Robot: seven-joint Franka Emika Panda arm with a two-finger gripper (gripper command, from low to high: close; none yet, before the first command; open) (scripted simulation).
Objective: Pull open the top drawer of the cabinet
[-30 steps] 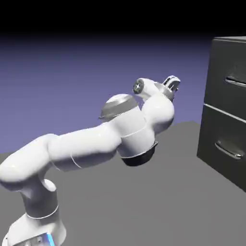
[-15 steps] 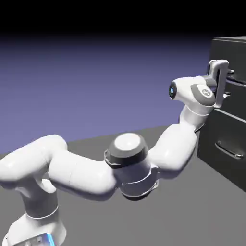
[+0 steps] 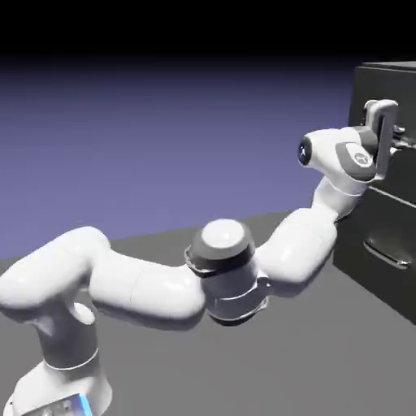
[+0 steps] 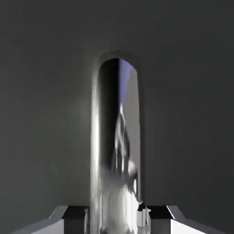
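The fingers (image 4: pixel 117 221) are gripping the handle (image 4: pixel 115 151) of the top drawer (image 3: pixel 366 85), which is sitting shut above the lower drawer (image 3: pixel 366 219); a sideways pull could be risking a slip along that smooth, shiny bar.

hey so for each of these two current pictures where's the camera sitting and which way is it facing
Exterior view: beside the robot, standing still, facing the white jointed arm and dark grey boxy cabinet; base, arm and gripper show.
Hand view: on the hand, looking along the gripper at a dark grey drawer front; fingertips show at the bottom edge.
Shared: the upper drawer's curved silver bar handle.
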